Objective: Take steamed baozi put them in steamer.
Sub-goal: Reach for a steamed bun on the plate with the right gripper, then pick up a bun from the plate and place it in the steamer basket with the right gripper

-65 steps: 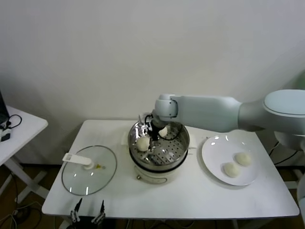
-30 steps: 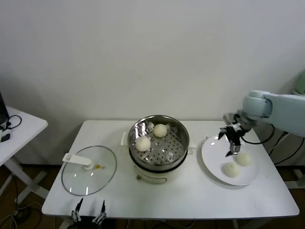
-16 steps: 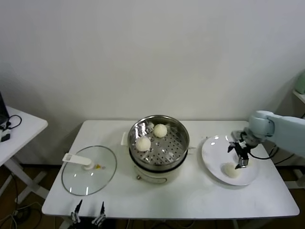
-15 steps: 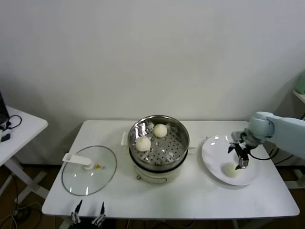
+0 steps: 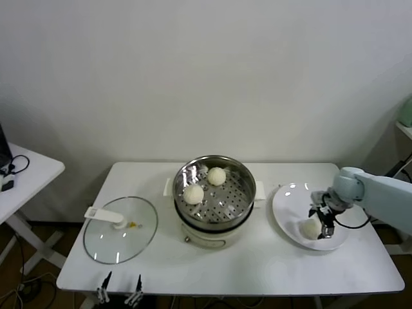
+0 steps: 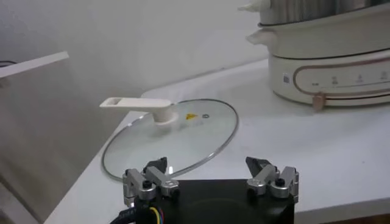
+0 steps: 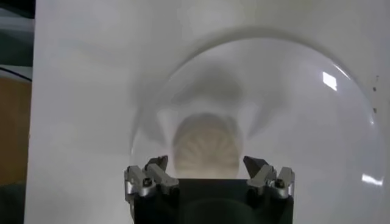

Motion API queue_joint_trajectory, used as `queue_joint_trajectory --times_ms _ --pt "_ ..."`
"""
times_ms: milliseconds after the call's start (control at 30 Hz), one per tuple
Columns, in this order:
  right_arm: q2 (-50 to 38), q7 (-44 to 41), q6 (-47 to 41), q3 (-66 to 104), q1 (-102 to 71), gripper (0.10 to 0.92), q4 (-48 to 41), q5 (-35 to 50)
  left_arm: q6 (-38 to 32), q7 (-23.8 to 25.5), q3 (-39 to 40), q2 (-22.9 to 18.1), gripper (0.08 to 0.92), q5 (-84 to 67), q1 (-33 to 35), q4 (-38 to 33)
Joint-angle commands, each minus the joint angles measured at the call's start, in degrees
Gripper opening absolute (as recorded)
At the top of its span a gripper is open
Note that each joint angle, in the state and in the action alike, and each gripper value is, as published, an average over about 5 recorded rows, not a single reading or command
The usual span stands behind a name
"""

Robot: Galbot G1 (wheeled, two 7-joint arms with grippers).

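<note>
The steel steamer (image 5: 241, 191) stands on its cream cooker base at the table's middle and holds two baozi (image 5: 216, 176) (image 5: 193, 194). One baozi (image 5: 310, 228) shows on the white plate (image 5: 288, 201) at the right. My right gripper (image 5: 323, 220) is low over the plate, right beside that bun, and covers the spot behind it. In the right wrist view the gripper (image 7: 206, 162) is open, with a baozi (image 7: 207, 143) lying on the plate (image 7: 304, 109) just ahead of its jaws, centred between them. My left gripper (image 5: 118, 291) is open and parked at the table's front edge.
A glass lid (image 5: 121, 230) with a white handle lies flat left of the steamer; it also shows in the left wrist view (image 6: 177, 131), ahead of the left gripper (image 6: 210, 173). A small side table (image 5: 26, 168) stands at far left. The plate sits near the table's right end.
My right gripper left the steamer empty, swung right over the plate and came down over the buns. Two baozi stay in the steamer. The left arm has not moved.
</note>
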Motion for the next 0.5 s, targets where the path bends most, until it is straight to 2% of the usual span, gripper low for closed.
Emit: queue_joint_trajectory --times_ms 33,167,333,500 --pt "0.51 0.56 0.23 3.71 -3.93 0.823 -2.1 -1.42 -0.06 -0.06 0.04 -0.67 0.823 0.09 0.01 0.06" --pt "0.37 0.29 0.23 3.52 -3.56 0.796 -1.64 -1.4 -0.04 -0.11 -0.02 -0.68 0.823 0.03 0.03 -0.08" --pt "0.03 -0.17 0.24 2.88 -1.96 0.689 -0.61 -1.12 -0.02 -0.15 0.02 -0.69 0.823 0.01 0.0 -0.18" --pt "-0.6 -1.35 1.21 -0.86 3.92 0.653 1.68 0.14 -0.02 -0.2 0.11 -0.67 0.823 0.06 0.13 -0.34"
